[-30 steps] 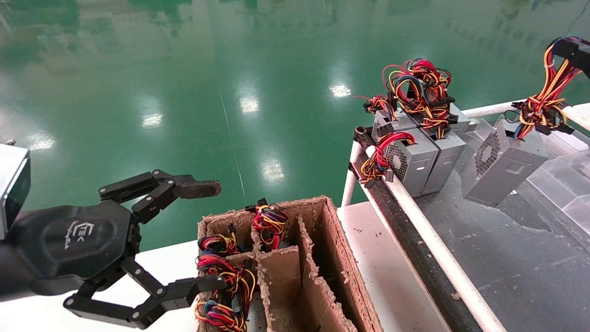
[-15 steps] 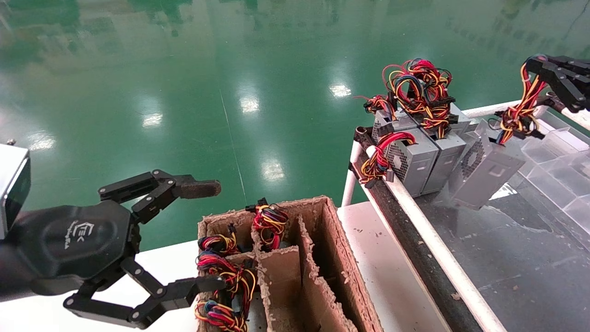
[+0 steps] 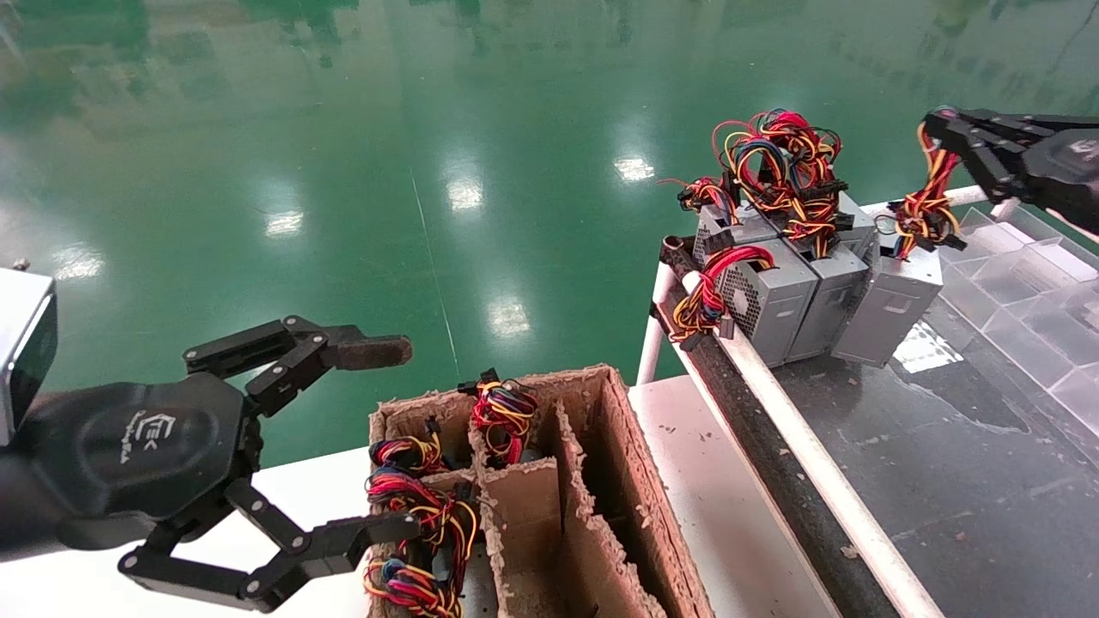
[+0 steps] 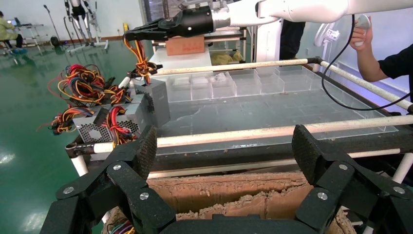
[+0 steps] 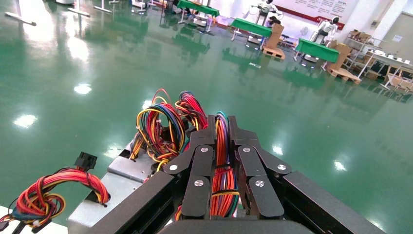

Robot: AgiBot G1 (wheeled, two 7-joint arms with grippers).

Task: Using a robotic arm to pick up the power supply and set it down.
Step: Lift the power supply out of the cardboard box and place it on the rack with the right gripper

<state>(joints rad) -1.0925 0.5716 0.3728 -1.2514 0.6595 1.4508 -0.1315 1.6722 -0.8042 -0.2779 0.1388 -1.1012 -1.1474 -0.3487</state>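
Right gripper [image 3: 936, 129] fingers clamped on the wire tuft [image 3: 923, 202] of the power supply [image 3: 889, 296]; right wrist view confirms wires pinched between the closed fingers [image 5: 199, 161]. Supply sits upright on the dark bench [image 3: 944, 446], at the right end of the row of grey boxes [image 3: 773, 296], touching or just beside its neighbour; can't tell if its base carries full weight or still hangs from the wires. Looks like the set-down step, near done. Next move as I read it: confirm the box is seated, then open the fingers and lift clear of the wires without snagging them or tipping the box. Left gripper [image 3: 382, 438] idle, fingers spread wide, at the near-left of the cardboard divider box [image 3: 601, 481], well apart from the row.
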